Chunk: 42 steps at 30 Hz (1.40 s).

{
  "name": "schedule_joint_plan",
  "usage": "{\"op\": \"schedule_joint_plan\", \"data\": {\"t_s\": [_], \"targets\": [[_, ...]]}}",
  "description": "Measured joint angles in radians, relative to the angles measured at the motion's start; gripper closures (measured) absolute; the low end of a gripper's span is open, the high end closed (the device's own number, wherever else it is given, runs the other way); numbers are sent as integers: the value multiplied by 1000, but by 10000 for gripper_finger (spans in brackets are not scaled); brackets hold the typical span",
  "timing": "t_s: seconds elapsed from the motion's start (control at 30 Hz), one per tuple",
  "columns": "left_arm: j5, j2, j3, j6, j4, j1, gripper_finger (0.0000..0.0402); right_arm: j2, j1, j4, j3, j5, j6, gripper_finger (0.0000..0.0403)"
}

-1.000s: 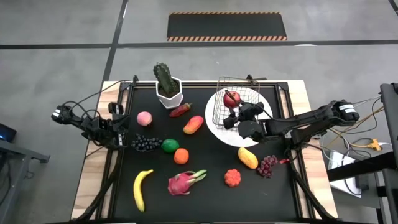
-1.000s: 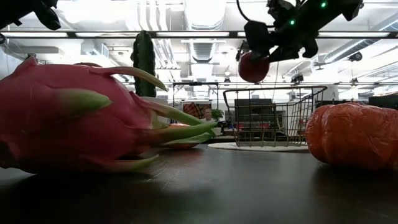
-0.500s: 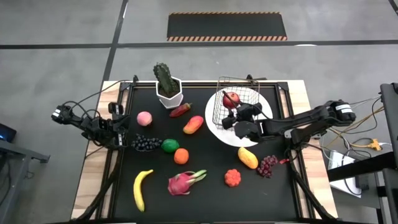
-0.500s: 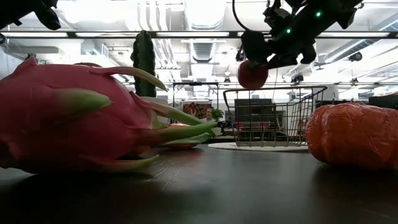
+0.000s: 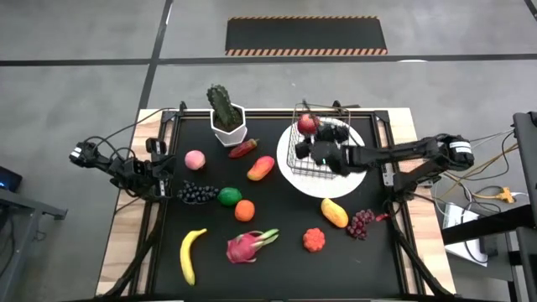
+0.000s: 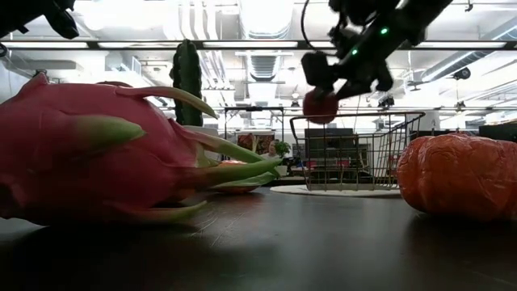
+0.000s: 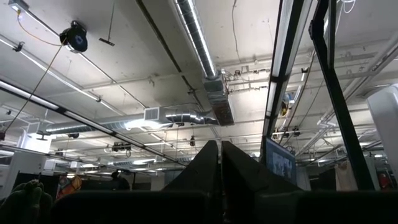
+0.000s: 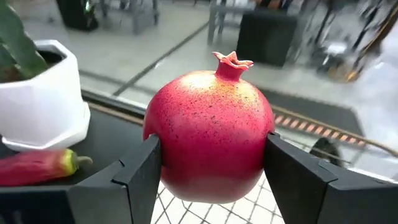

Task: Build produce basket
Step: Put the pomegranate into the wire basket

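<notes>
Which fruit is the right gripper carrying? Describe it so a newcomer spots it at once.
Find the white plate right of the table's centre, with the wire basket on it. Above the basket's far corner, the right gripper clamps a pomegranate: round, deep red, crowned, the only fruit off the table.

You have one basket, one white plate, one potted cactus, two bunches of grapes, and one pomegranate, banana, dragon fruit, peach, lime.

- Grey concrete floor with dark seams.
- Black mat with striped hazard edging lying beyond the table.
- White ceiling with exposed ducts, pipes, long strip lights.
- Hanging cable reel overhead.
</notes>
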Motion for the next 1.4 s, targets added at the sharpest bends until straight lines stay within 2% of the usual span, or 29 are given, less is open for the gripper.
{"op": "schedule_joint_plan", "data": {"t_s": [0.1, 0.17, 0.3, 0.43, 1.0, 1.4], "targets": [[0, 0, 0, 0, 1, 0, 398, 7, -95, -107, 42, -171, 33, 167], [0, 0, 0, 0, 1, 0, 398, 15, -144, -194, 70, -247, 64, 167], [-4, -1, 0, 1, 1, 0, 398, 37, -183, -330, 99, -287, 109, 168], [-5, 0, 0, 1, 0, 0, 398, 57, -188, -361, 108, -317, 141, 167], [-7, 0, 0, 21, 2, 0, 398, 231, -194, -298, 140, -234, 182, 159], [-7, 0, 0, 22, 6, 0, 398, 318, -196, -336, 212, -198, 173, 112]]}}
